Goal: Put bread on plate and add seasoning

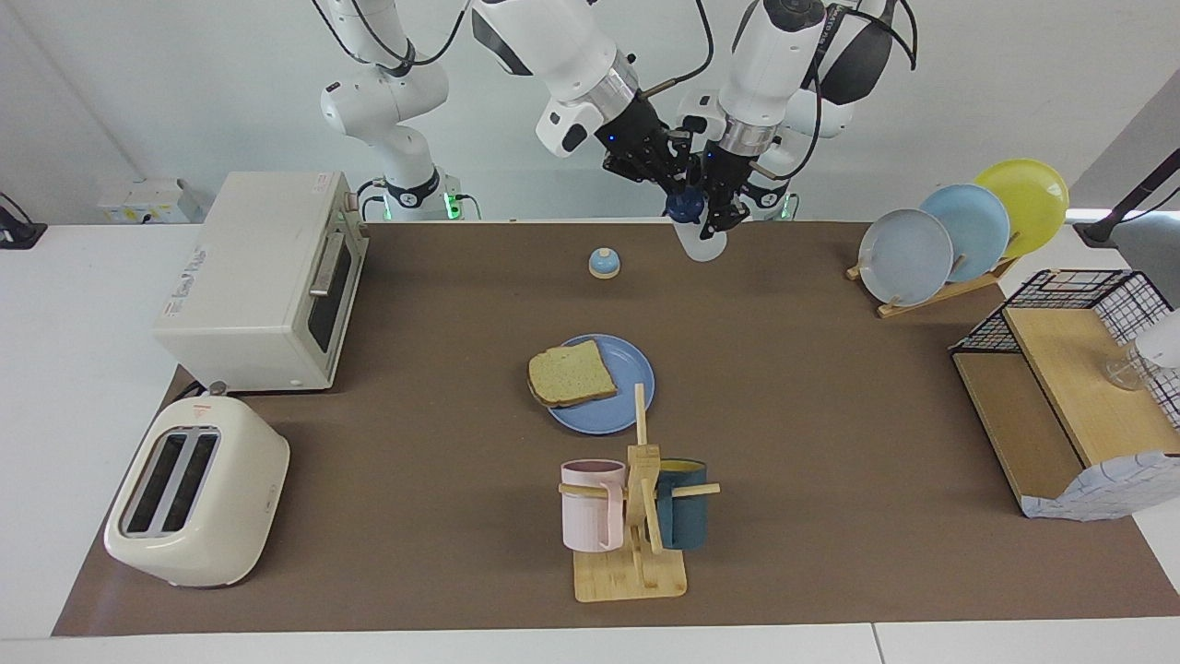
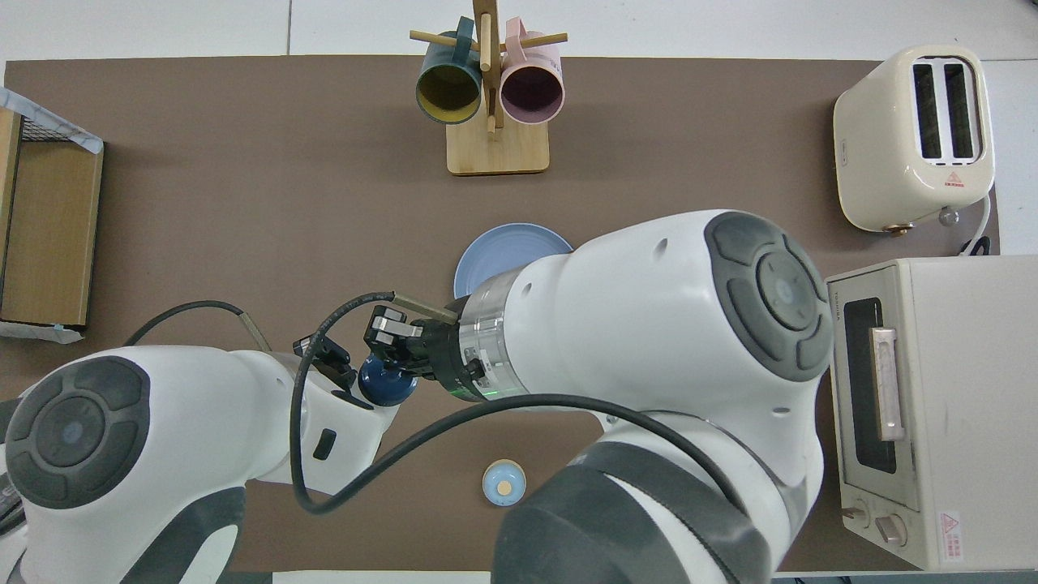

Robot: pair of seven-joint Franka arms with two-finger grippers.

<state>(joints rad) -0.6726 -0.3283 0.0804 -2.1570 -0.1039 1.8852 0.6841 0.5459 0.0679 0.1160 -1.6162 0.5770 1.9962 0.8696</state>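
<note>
Two hands meet in the air: left hand grips the seasoning body, right hand pinches its cap.

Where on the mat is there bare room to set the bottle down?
Bare mat lies between the plate and the plate rack, and between the toaster and the mug stand. It is crowded from plate to mug stand.
</note>
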